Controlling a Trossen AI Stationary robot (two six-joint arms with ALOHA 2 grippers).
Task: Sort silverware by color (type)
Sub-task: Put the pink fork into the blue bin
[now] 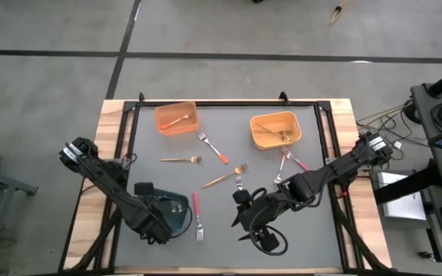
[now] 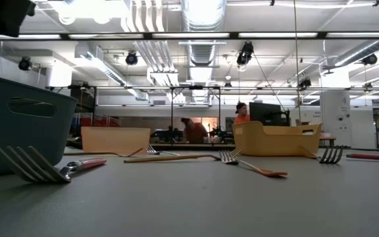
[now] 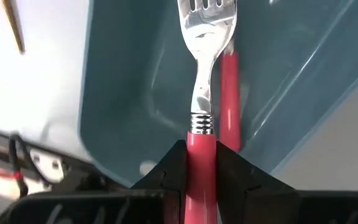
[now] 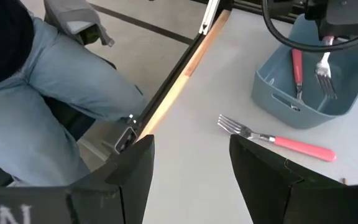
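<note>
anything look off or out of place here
Nothing is damaged or spilled. Loose forks lie at mixed angles on the table, as expected mid-sort. The left gripper holds a red-handled fork over the teal bin, which already holds another red-handled one. The right gripper is open, near the table's front edge.
</note>
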